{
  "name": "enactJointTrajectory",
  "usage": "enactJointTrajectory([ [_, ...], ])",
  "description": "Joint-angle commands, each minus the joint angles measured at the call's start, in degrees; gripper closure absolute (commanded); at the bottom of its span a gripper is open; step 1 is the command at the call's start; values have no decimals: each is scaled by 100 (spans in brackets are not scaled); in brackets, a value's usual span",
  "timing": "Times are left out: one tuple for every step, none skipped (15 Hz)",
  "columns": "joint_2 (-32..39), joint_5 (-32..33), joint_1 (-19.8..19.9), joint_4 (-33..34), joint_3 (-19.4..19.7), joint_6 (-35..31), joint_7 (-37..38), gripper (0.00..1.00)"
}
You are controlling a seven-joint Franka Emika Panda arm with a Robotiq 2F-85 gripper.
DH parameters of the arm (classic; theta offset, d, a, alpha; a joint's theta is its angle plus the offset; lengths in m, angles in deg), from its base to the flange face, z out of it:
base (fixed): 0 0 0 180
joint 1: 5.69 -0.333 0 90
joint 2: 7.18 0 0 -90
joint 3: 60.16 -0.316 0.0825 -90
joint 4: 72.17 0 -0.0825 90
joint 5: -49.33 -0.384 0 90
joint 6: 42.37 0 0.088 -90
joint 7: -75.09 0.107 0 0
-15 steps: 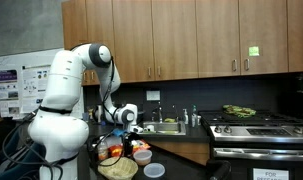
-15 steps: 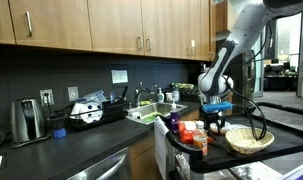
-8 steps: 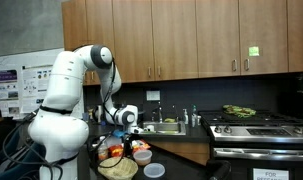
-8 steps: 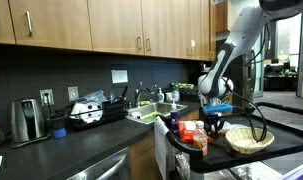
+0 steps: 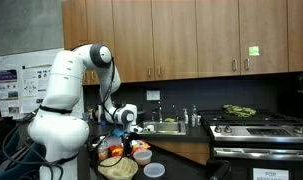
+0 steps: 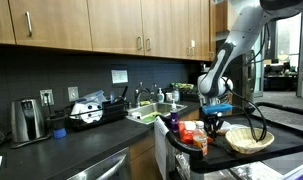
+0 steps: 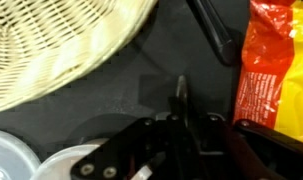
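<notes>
In the wrist view my gripper [image 7: 179, 118] comes in from the bottom edge, low over a dark counter [image 7: 141, 75]. Its jaws stand nearly together on a thin dark stick [image 7: 179, 90] that pokes out beyond the fingertips. A woven wicker basket [image 7: 61, 45] lies up and left of it. A red and orange snack bag [image 7: 276, 70] lies to its right. A black handle-like bar [image 7: 213, 30] crosses the counter above. In both exterior views the gripper [image 5: 131, 128] [image 6: 213, 122] points down between the bag [image 6: 191, 132] and the basket [image 6: 249, 140].
White round lids [image 7: 16, 155] sit beside the gripper, and white containers [image 5: 143, 155] stand near the basket [image 5: 118, 168]. A sink [image 6: 151, 113], a dish rack [image 6: 91, 110] and a kettle [image 6: 27, 120] line the counter. A stove [image 5: 256, 128] stands further along.
The arm has stayed over the same spot beside the basket. No shift of the bag, basket or lids shows.
</notes>
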Motion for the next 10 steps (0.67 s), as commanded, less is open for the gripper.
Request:
enactJointTrajectory([
  [-363,39,-100,-186,-14,-23,-4,96],
  [-430,76,-121,-210,-17,-18,28,96],
  [-516,118,-142,-237,-20,17,67,96],
  [-605,164,-161,-267,-28,37,98,96],
  [-713,198,-180,-308,-43,58,132,96],
  [-819,221,-185,-352,-66,58,124,96],
  [-932,228,-184,-408,-99,43,115,96],
  [-1079,284,-192,-486,-123,37,166,96],
  [-1224,272,-180,-577,-167,15,166,96],
  [-1393,268,-180,-672,-214,40,277,96],
])
